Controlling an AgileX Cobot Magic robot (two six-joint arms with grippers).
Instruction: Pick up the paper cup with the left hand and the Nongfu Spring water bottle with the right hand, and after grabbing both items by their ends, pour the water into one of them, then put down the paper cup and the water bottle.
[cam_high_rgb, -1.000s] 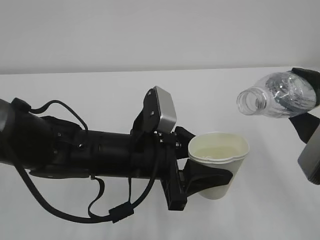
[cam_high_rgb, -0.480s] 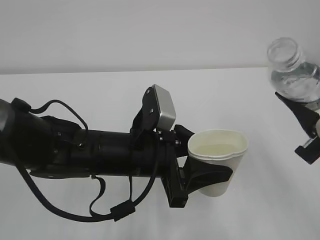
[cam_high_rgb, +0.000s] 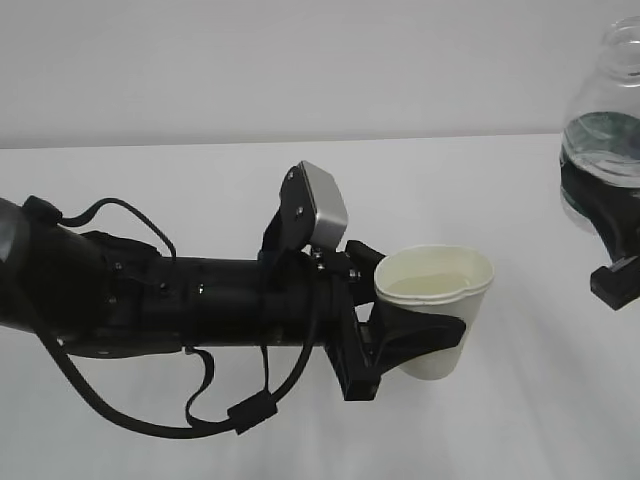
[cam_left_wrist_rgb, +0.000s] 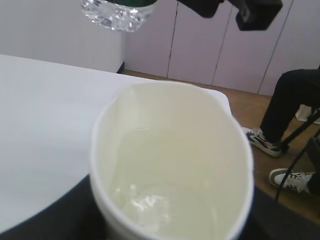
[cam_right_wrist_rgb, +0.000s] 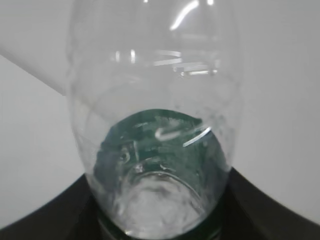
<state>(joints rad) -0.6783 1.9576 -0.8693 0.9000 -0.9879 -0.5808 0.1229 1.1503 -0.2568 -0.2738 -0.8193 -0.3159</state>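
The table is a plain white surface with a bare pale wall behind it in the exterior view. From the left wrist view, the table's far edge gives way to a wood-toned floor, pale lilac wall panels, and a seated person's dark trouser leg and black-and-white sneakers off to the right.

The left hand reaches in from the left, raised above the table, its black fingers clamped around the lower body of the paper cup. The cup stands upright in the grip, its rim squeezed slightly out of round, and its cream inside holds a shallow pool of clear liquid. A silver-grey box sits on the wrist just behind the cup, and a black cable loops under the arm.

The right hand is at the right edge of the exterior view, well apart from the cup and higher than it. It grips the water bottle at its lower part, with the bottle upright and its neck cut off by the right edge of the frame. The water lies in the bottom part of the bottle, just above the fingers. In the right wrist view the clear bottle fills the frame, dark green showing through its lower part.
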